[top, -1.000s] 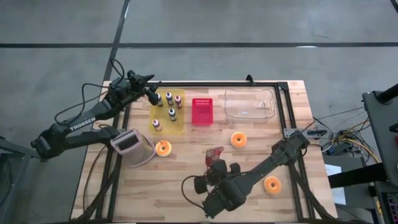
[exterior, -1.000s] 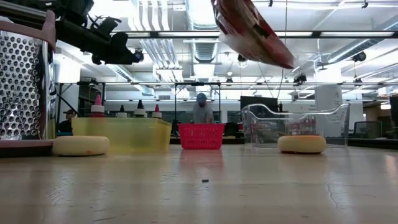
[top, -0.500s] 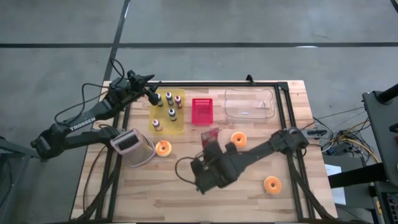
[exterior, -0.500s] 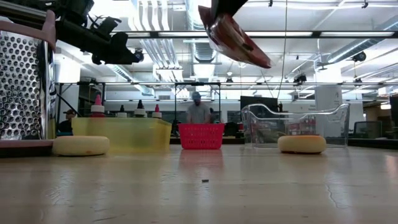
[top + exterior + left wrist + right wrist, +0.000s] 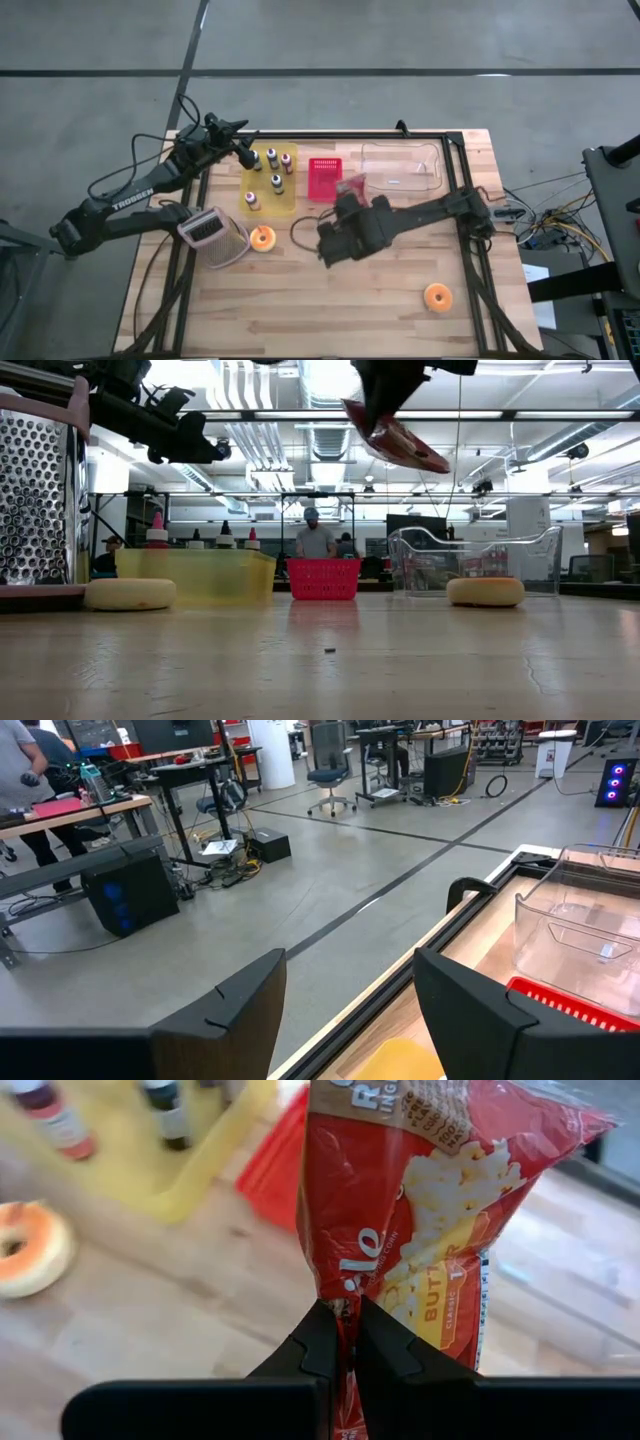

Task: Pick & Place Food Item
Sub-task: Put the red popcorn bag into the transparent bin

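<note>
Popcorn bag (image 5: 420, 1200): red, shiny, with yellow popcorn printed on it. My right gripper (image 5: 345, 1325) is pinched tight on its edge, up in the air between the red basket (image 5: 324, 178) and the clear tub (image 5: 402, 167). Only the wrist view shows me the print. My left gripper (image 5: 243, 155) hangs spread apart by the yellow tray (image 5: 268, 203).

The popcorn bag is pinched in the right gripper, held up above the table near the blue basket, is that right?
Not quite: the basket is red, not blue, as the high view shows. The rest holds: the right gripper pinches the popcorn bag above the table.
</note>
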Controlling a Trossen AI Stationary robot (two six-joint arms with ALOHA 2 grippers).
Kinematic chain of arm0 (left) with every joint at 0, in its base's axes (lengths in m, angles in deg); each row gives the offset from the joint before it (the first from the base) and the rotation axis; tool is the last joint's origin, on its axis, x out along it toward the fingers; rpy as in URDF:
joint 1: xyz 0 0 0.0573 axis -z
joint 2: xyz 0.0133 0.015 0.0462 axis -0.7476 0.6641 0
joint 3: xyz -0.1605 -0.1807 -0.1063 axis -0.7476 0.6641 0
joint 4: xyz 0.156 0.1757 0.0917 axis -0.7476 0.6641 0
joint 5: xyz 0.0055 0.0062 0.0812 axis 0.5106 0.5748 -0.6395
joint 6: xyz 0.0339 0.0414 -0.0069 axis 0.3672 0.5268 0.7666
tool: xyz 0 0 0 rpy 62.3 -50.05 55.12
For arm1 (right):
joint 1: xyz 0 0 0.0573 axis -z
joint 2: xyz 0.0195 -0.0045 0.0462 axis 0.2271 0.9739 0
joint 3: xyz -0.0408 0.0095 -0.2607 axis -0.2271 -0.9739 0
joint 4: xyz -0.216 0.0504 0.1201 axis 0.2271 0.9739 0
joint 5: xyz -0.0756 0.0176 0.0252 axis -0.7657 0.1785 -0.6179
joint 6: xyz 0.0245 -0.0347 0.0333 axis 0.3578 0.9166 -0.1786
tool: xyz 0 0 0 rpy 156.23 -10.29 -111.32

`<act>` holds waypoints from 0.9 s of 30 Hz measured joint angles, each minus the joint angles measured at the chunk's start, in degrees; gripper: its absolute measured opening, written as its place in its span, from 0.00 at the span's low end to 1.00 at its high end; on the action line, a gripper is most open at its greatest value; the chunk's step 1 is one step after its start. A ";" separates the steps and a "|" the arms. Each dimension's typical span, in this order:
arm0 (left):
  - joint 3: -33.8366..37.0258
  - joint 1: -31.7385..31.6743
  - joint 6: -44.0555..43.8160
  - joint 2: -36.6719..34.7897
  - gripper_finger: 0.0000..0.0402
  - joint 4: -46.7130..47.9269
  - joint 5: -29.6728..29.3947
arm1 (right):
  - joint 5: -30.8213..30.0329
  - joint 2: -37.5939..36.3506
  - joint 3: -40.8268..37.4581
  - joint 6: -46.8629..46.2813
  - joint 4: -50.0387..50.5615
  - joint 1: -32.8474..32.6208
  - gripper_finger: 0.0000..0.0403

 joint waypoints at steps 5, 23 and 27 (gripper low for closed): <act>0.00 0.00 0.00 0.00 0.55 0.00 0.02 | -0.10 -7.48 -8.38 -0.69 0.03 3.35 0.03; 0.00 0.01 0.02 0.00 0.55 0.00 0.00 | 0.03 -30.85 -33.20 4.56 -6.85 22.30 0.03; 0.00 0.00 0.02 0.00 0.55 0.00 0.00 | 5.10 -32.95 -37.44 14.39 -15.91 28.81 0.03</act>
